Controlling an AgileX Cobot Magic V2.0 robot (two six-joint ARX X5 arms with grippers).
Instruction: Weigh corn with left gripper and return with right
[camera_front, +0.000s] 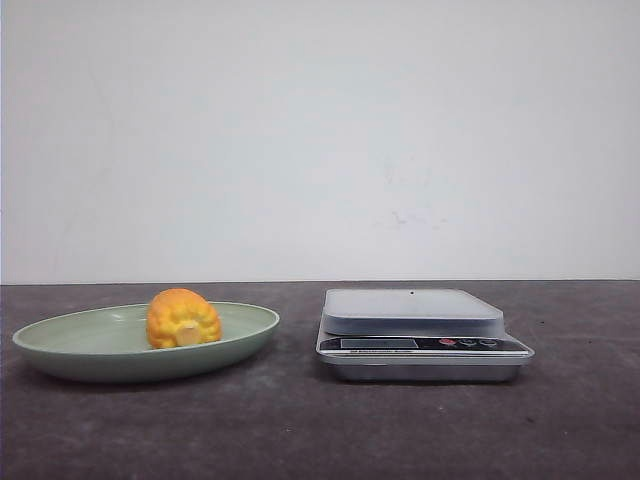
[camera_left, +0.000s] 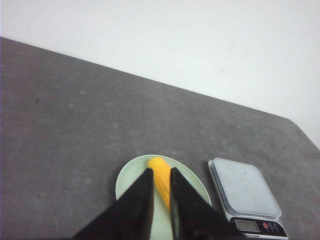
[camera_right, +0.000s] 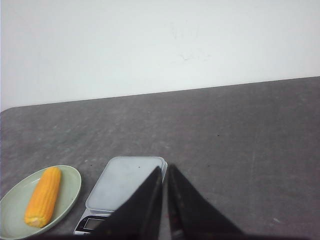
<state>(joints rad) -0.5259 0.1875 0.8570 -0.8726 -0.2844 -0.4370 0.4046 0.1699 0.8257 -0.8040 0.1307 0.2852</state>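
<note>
The corn (camera_front: 183, 318) is a yellow-orange cob lying in a pale green plate (camera_front: 60, 340) at the left of the table, its pale core end facing the front camera. In the left wrist view the corn (camera_left: 161, 179) shows well below, through the narrow gap between my left gripper's (camera_left: 160, 171) black fingers; the gripper is slightly open, empty and high above the plate (camera_left: 130, 182). My right gripper (camera_right: 164, 169) is shut and empty, high above the scale's (camera_right: 122, 180) right edge. The corn (camera_right: 43, 196) also shows in that view. Neither gripper is in the front view.
A silver digital kitchen scale (camera_front: 412, 310) with a flat pale platform stands right of the plate, its display and buttons facing the front. It also shows in the left wrist view (camera_left: 245, 187). The table is dark grey, with a white wall behind.
</note>
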